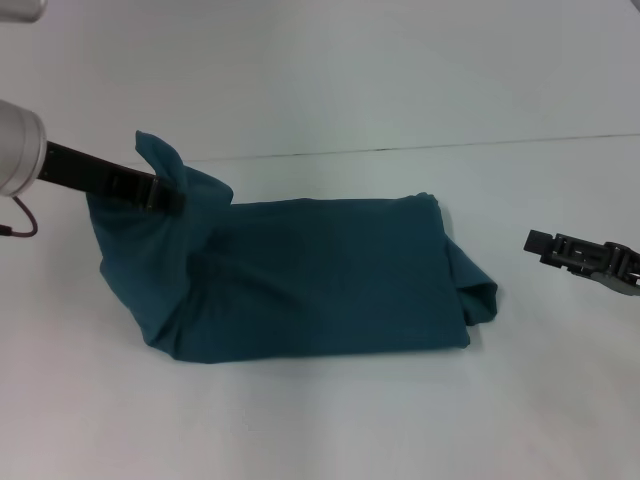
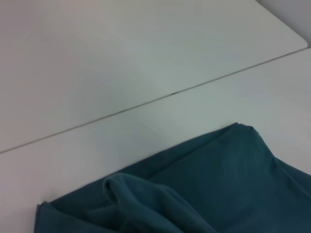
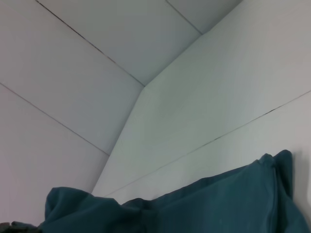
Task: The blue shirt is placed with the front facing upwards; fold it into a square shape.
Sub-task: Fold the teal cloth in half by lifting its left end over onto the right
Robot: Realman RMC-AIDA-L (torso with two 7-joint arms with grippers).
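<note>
One blue shirt (image 1: 320, 275) lies on the white desk (image 1: 330, 420), and two end effectors are in sight, one on each arm. The shirt is already folded into a long band that runs across the middle of the desk, its plain teal side up. No lettering, label or brand shows anywhere on the cloth from here.

The left end effector (image 1: 165, 190) sits at the shirt's left end, raised off the desk, with its dark fingers closed on a bunch of fabric. That end of the shirt is lifted into a peak above the grip and hangs down from it in loose folds to the desk. The rest of the band lies flat.

The right end effector (image 1: 545, 243) hangs in the air off the shirt's right end, apart from the cloth and holding nothing; I cannot tell how far its fingers are spread. The shirt's right end bulges in a small rounded fold just beside the band's near corner.

The band's far edge runs straight, close to a thin seam line (image 1: 450, 145) crossing the desk behind it. The near edge is fairly straight too. Bare white desk lies in front of the shirt and on both sides of it.
</note>
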